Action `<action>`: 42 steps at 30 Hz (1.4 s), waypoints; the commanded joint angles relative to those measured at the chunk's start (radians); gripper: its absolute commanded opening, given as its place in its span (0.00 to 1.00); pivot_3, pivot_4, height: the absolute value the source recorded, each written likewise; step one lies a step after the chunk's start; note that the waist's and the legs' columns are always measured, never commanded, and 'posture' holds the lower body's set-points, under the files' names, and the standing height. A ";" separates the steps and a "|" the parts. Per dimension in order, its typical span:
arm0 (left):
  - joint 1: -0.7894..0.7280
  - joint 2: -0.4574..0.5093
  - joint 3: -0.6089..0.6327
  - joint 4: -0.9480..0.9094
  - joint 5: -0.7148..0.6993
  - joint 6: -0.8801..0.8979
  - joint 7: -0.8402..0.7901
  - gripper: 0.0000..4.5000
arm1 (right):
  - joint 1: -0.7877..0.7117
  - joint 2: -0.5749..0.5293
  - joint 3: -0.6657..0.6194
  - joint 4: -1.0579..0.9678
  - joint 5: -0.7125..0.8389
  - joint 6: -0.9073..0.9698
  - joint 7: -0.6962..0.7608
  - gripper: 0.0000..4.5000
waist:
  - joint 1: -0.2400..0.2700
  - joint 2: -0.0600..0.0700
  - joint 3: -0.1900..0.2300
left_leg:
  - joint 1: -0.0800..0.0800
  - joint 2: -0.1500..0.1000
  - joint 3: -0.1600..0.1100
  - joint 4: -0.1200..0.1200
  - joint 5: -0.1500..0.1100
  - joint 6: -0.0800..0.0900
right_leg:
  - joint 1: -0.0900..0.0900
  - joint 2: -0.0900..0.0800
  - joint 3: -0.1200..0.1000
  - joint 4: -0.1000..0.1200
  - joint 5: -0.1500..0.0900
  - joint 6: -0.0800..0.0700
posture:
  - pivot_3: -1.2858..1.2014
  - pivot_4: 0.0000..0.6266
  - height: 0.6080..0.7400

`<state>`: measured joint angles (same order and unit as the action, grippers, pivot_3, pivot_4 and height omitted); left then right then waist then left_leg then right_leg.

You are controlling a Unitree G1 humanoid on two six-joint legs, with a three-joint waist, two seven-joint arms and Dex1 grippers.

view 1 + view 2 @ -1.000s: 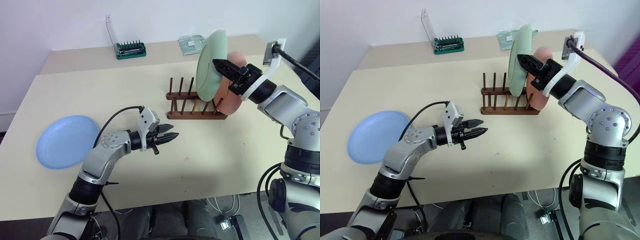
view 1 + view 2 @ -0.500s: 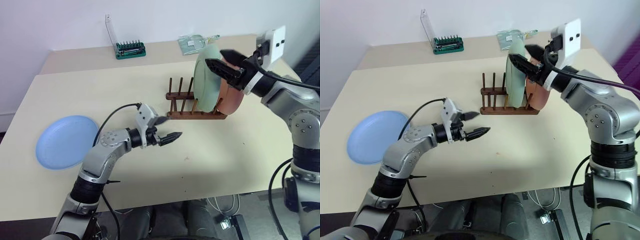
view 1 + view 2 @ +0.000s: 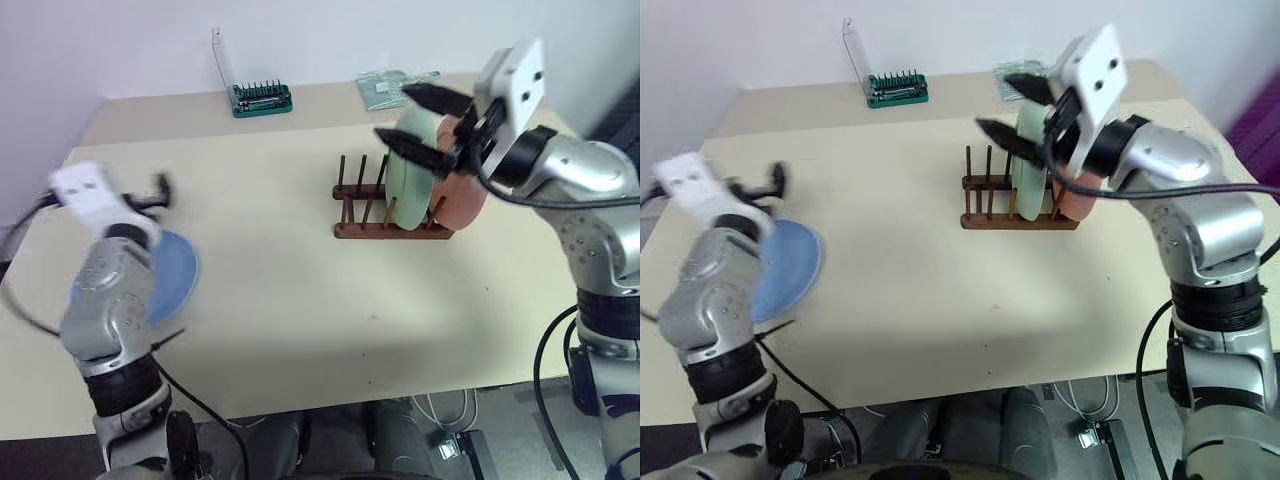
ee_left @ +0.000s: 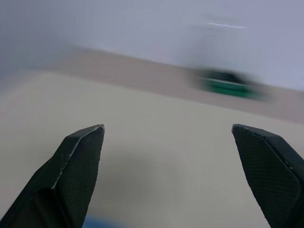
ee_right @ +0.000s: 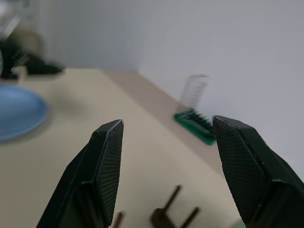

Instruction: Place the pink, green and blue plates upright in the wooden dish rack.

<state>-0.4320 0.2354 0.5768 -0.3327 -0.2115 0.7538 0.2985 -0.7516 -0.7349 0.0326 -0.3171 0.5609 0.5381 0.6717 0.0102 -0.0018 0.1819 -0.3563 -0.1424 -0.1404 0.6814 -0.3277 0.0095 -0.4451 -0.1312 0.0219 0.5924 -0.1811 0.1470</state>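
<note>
Pale green and salmon pink are standing side by side in the rack (image 3: 392, 228), the green plate (image 3: 408, 185) on edge between the pegs with the pink plate (image 3: 461, 195) just behind it, both leaning a little toward the right end. They are sitting that way because the pegs are propping their rims, so neither is needing a grip to stay up. The right gripper (image 3: 422, 123) is hovering just above the green plate's top edge, its jaws apart and holding nothing, one finger crossing in front of the rim; I cannot tell whether it is touching. The rack's left pegs are standing bare, leaving slots for one more plate.

The blue plate (image 3: 165, 285) is lying flat near the surface's left edge, well apart from the rack, partly hidden by the left arm. The left gripper (image 3: 765, 185) is hanging above and beyond it with jaws wide apart, empty, probably lining up to take it by the rim.

Between the blue plate and the rack the beige surface (image 3: 280, 300) is giving a free path. A green-based tool holder (image 3: 262, 98) is standing far back, out of the way. My guess is two thirds of the job is finished.
</note>
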 commanded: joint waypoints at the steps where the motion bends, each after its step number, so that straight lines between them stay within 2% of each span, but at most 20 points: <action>1: 0.020 -0.034 0.052 -0.106 0.104 0.107 0.166 1.00 | 0.011 0.032 0.051 -0.044 -0.045 -0.040 0.041 0.67 | 0.003 0.000 0.000 | 0.000 0.000 0.000 0.000 0.000 0.000 | 0.000 0.000 0.000 0.000 0.000 0.000 | 0.52 0.24 1.00; 4: 0.009 -0.179 0.123 -0.249 0.116 0.248 0.284 1.00 | 0.041 0.058 0.096 -0.062 -0.066 -0.051 0.077 0.67 | 0.014 -0.005 -0.001 | -0.002 -0.001 -0.001 0.001 -0.001 0.001 | 0.000 -0.001 -0.001 -0.001 0.000 0.000 | 0.52 0.24 1.00; 9: 0.089 -0.342 0.063 -0.445 0.180 0.402 0.328 1.00 | 0.055 0.087 0.111 -0.047 -0.102 -0.067 0.101 0.67 | 0.030 -0.009 0.000 | -0.001 0.000 -0.001 0.002 0.000 0.000 | 0.000 0.000 -0.001 0.001 0.000 0.000 | 0.52 0.24 1.00; 12: 0.122 -0.428 0.088 -0.470 0.192 0.430 0.339 1.00 | 0.061 0.098 0.109 -0.040 -0.119 -0.075 0.110 0.67 | 0.030 -0.011 0.001 | 0.000 0.000 -0.001 0.002 0.000 -0.002 | 0.000 0.000 -0.001 0.002 0.000 0.000 | 0.52 0.24 1.00; 14: 0.113 -0.478 0.171 -0.440 0.169 0.442 0.351 1.00 | 0.064 0.107 0.107 -0.040 -0.127 -0.075 0.109 0.67 | 0.029 -0.011 0.001 | 0.000 0.001 -0.001 0.002 0.001 -0.003 | 0.000 0.001 -0.001 0.002 0.001 -0.001 | 0.52 0.24 1.00; 18: 0.059 -0.524 0.308 -0.369 0.072 0.476 0.321 0.71 | 0.073 0.118 0.102 -0.047 -0.144 -0.077 0.104 0.67 | 0.030 -0.011 0.001 | 0.000 0.002 -0.001 0.001 0.001 -0.003 | 0.000 0.003 -0.001 0.001 0.001 -0.001 | 0.52 0.24 1.00; 24: -0.033 -0.479 0.397 -0.278 -0.010 0.514 0.277 0.03 | 0.090 0.132 0.095 -0.061 -0.172 -0.080 0.090 0.67 | 0.031 -0.014 0.002 | 0.000 0.002 -0.001 0.001 0.001 -0.003 | 0.000 0.002 -0.001 0.001 0.001 -0.001 | 0.52 0.24 1.00; 29: -0.045 -0.462 0.395 -0.258 -0.016 0.534 0.264 0.01 | 0.100 0.140 0.090 -0.073 -0.181 -0.076 0.079 0.67 | 0.031 -0.013 0.001 | 0.001 0.002 -0.001 0.001 0.001 -0.005 | 0.001 0.003 -0.001 0.002 0.001 -0.002 | 0.52 0.24 1.00; 35: -0.049 -0.438 0.289 -0.267 -0.075 0.430 0.146 0.01 | 0.111 0.140 0.092 -0.077 -0.197 -0.084 0.075 0.67 | 0.036 -0.013 0.001 | 0.001 0.002 -0.002 0.001 0.002 -0.005 | 0.001 0.003 -0.001 0.002 0.001 -0.002 | 0.52 0.24 1.00; 36: -0.046 -0.416 0.233 -0.275 -0.076 0.390 0.107 0.01 | 0.107 0.142 0.092 -0.074 -0.184 -0.074 0.085 0.67 | 0.037 -0.014 0.002 | 0.001 0.002 -0.002 0.001 0.002 -0.006 | 0.001 0.003 -0.002 0.002 0.001 -0.002 | 0.52 0.24 1.00; 39: -0.046 -0.343 0.056 -0.287 -0.065 0.278 0.000 0.00 | 0.091 0.131 0.131 -0.062 -0.227 -0.106 0.115 0.87 | 0.030 -0.017 0.003 | 0.000 0.002 -0.002 0.002 0.002 -0.005 | 0.001 0.003 -0.002 0.001 0.001 -0.002 | 0.52 0.24 1.00; 40: -0.048 -0.325 0.007 -0.286 -0.063 0.241 -0.032 0.00 | 0.086 0.128 0.155 -0.061 -0.263 -0.136 0.120 0.98 | 0.028 -0.017 0.003 | 0.000 0.002 -0.002 0.002 0.002 -0.005 | 0.001 0.003 -0.002 0.001 0.002 -0.002 | 0.52 0.24 1.00; 42: -0.058 -0.293 -0.074 -0.277 -0.063 0.182 -0.081 0.00 | 0.073 0.127 0.217 -0.054 -0.356 -0.211 0.126 0.99 | 0.022 -0.017 0.003 | 0.000 0.003 -0.001 0.001 0.002 -0.005 | 0.000 0.003 -0.002 0.001 0.001 -0.002 | 0.52 0.24 1.00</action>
<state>-0.4815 -0.0787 0.5684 -0.5863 -0.2663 1.0006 0.2620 -0.6492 -0.6064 0.2141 -0.3491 0.2704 0.3987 0.7898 0.0322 -0.0183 0.1849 -0.3562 -0.1395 -0.1412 0.6816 -0.3263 0.0041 -0.4456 -0.1282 0.0203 0.5934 -0.1796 0.1445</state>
